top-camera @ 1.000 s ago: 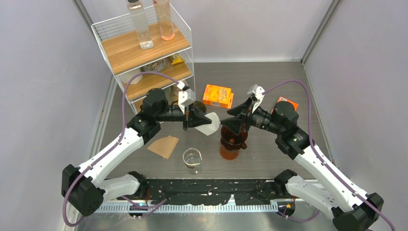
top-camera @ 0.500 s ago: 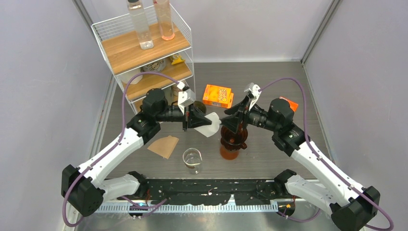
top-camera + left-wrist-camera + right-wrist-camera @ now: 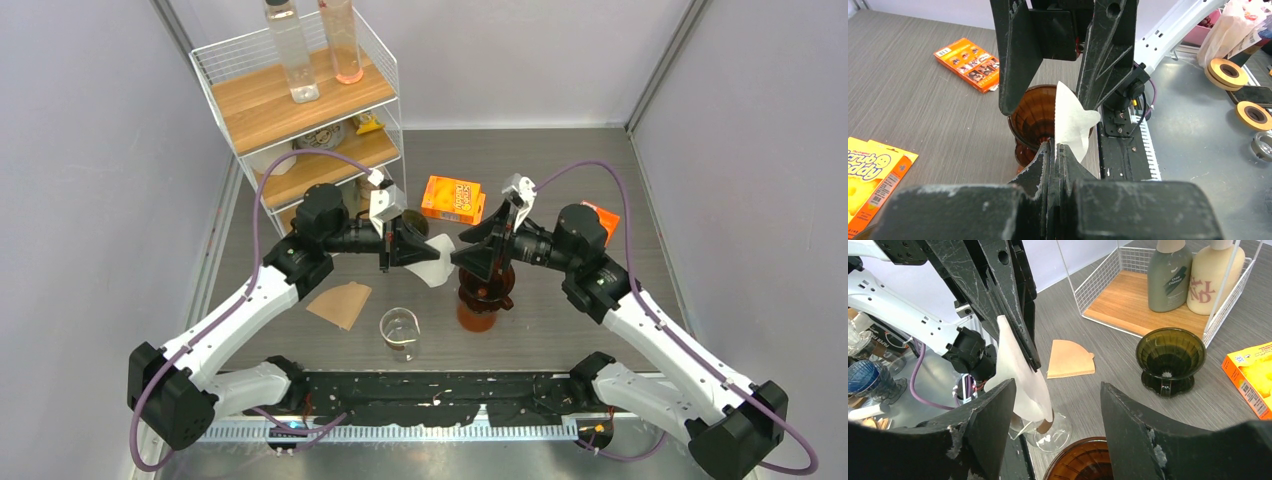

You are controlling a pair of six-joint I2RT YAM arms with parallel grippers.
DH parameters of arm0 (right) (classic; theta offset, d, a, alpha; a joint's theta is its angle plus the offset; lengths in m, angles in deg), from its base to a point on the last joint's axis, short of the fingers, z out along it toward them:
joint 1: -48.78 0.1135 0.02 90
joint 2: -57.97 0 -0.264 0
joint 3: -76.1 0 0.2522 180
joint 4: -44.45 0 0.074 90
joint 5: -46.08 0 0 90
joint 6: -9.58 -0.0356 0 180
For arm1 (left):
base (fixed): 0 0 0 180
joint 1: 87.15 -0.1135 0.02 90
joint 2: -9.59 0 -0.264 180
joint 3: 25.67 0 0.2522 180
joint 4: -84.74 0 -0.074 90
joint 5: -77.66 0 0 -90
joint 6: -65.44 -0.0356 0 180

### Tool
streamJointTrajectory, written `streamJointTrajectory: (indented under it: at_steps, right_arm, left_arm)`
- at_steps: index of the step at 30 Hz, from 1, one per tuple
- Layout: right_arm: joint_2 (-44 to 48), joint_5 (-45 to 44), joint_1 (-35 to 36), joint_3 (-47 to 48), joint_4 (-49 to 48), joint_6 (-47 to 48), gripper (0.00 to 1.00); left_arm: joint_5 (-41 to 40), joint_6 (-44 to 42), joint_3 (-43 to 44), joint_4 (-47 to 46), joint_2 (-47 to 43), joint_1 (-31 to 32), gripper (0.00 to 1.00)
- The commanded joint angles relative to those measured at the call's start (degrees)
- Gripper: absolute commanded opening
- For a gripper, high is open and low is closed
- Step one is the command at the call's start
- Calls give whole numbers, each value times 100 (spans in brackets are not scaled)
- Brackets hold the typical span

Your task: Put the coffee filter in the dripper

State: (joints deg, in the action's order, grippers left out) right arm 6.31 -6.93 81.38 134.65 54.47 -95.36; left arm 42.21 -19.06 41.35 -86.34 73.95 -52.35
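Your left hand point(image 3: 412, 248) is pinched shut on an edge of the white filter point(image 3: 437, 263). It holds the filter in the air just left of the brown dripper point(image 3: 486, 288), well above the rim. Your right hand point(image 3: 470, 252) hangs over that dripper with its jaws wide, holding nothing. In both wrist views the filter shows between its fingers.

I judge you are in the carry, with the filter not yet in the cone. You may be about to pass it across or spread it open; I cannot tell which. Next, the filter has to come right, over the dripper's mouth, point down. Then it goes down until it seats against the ribbed wall, and only then do you let go. The paper looks limp, so it may fold or catch on the rim.

Counted, left to right:
- one shelf point(image 3: 300, 100)
- four bottles point(image 3: 291, 50), two on its top deck and two lower down
- one brown filter point(image 3: 341, 303), flat on the worktop point(image 3: 560, 170), which with the white filter makes two
- one beaker point(image 3: 399, 330)
- one green dripper point(image 3: 1170, 357) by the shelf, which with the brown dripper makes two
- two orange boxes point(image 3: 452, 199)
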Motion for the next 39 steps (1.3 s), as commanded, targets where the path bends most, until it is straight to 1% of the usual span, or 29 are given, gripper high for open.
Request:
streamJointTrajectory:
  at_steps: [1,8,12,19,22,26,33,39]
  right_arm:
    - [-132,-86,88,291,-339,-44,68]
    - [-191,-323,132,343,-190,17,67]
    - [-184,-325,139,339,-188,104,65]
    - [-358,238,161,422,-250,301,63]
    - [-399,532,213,389,-376,385,63]
    - [-463,643,305,364,-433,534,63]
    - [-557,357,472,343,-542,708,63]
    - [-619,168,544,404,-473,671,62]
  left_arm:
    - [167,4,164,-122,-132,-12,0]
    - [307,22,48,-265,-256,-6,0]
    - [498,69,18,-390,-262,-12,0]
    - [678,143,39,-526,-262,-12,0]
    - [622,208,51,-595,-257,-8,0]
    - [466,508,40,-859,-233,-8,0]
    - [589,871,-15,-1274,-213,-6,0]
    - [588,899,-1,-1269,-182,-2,0]
